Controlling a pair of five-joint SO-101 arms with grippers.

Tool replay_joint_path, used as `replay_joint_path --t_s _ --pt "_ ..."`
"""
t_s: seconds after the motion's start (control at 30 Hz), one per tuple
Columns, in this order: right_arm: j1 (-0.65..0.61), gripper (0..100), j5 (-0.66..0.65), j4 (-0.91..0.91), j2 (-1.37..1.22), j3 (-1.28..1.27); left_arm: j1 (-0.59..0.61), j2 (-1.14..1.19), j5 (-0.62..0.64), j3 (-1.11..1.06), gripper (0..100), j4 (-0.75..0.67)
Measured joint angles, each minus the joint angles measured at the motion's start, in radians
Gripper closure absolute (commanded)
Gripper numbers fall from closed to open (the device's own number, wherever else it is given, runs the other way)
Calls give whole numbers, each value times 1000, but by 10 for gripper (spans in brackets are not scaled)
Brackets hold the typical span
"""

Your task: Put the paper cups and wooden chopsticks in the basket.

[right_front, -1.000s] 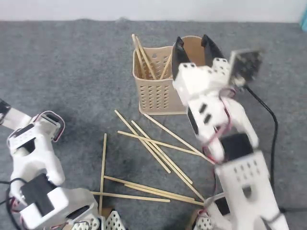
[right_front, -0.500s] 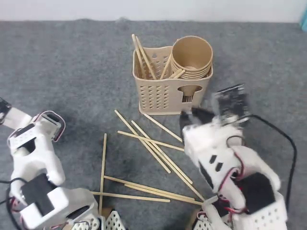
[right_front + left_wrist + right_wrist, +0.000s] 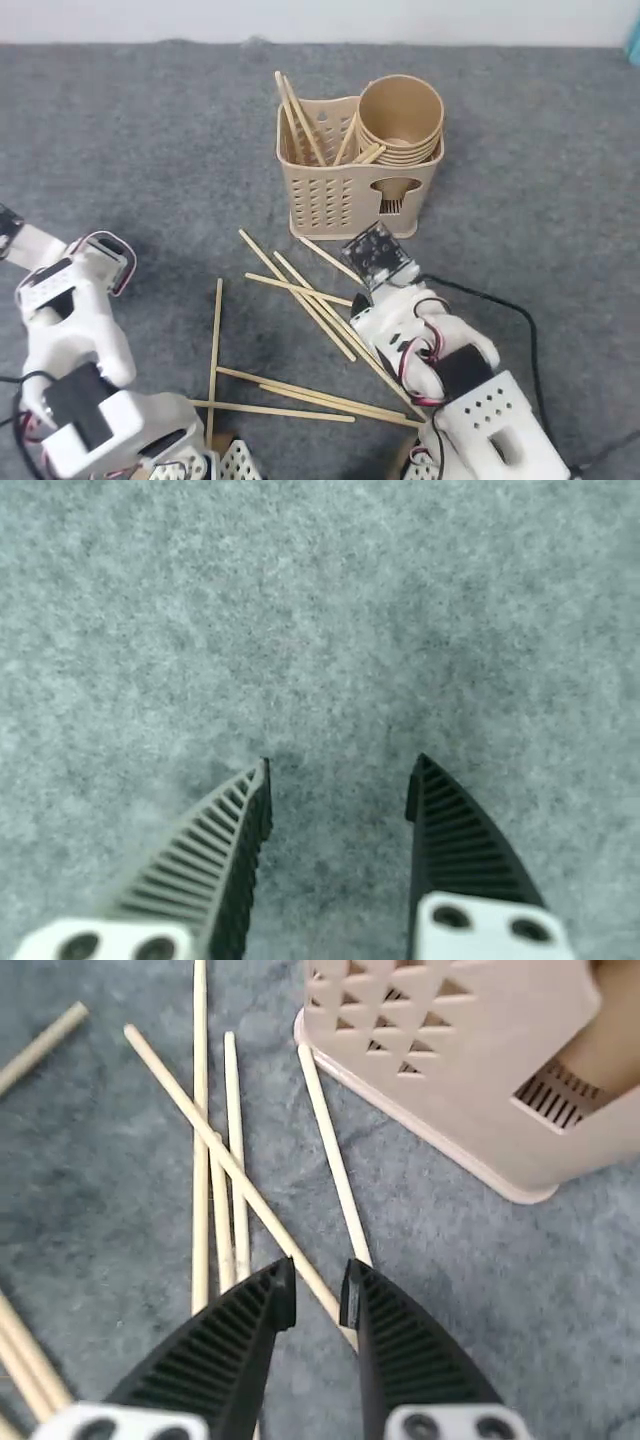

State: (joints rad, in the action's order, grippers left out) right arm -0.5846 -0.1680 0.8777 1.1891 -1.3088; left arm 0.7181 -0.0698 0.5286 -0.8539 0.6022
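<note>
A beige slotted basket [image 3: 345,195] stands at the back of the grey carpet, also seen up close in the right wrist view [image 3: 480,1070]. Stacked paper cups [image 3: 401,118] sit in its right half and a few wooden chopsticks [image 3: 298,118] lean in its left half. Several loose chopsticks [image 3: 300,290] lie scattered in front of it. My right arm [image 3: 400,315] is low over them. My right gripper [image 3: 317,1290] is open by a narrow gap, its tips just above a diagonal chopstick [image 3: 215,1140]. My left gripper [image 3: 340,775] hangs open over bare carpet.
My left arm [image 3: 70,320] sits folded at the near left edge. More chopsticks [image 3: 290,400] lie near the front between the two arm bases. A black cable [image 3: 510,310] trails to the right of the right arm.
The right arm has pulled back from the basket, where its open gripper was around the top cup, and dropped down over the loose chopsticks. The cups stay in the basket. The left arm is still.
</note>
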Motion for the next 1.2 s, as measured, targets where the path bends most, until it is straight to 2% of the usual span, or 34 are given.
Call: replay_joint_path --t_s 0.23,0.6,0.87,1.03,1.2 --pt "0 914 -97 -100 -58 -43 0 0 0 0 790 0" --pt "37 914 -109 -203 -523 138 0 0 0 0 790 0" --pt "37 916 -112 -341 -868 255 0 0 0 0 790 0" --pt "78 919 -112 -431 -1000 298 0 0 0 0 790 0" --pt "94 919 -112 -440 -1034 319 0 0 0 0 790 0"
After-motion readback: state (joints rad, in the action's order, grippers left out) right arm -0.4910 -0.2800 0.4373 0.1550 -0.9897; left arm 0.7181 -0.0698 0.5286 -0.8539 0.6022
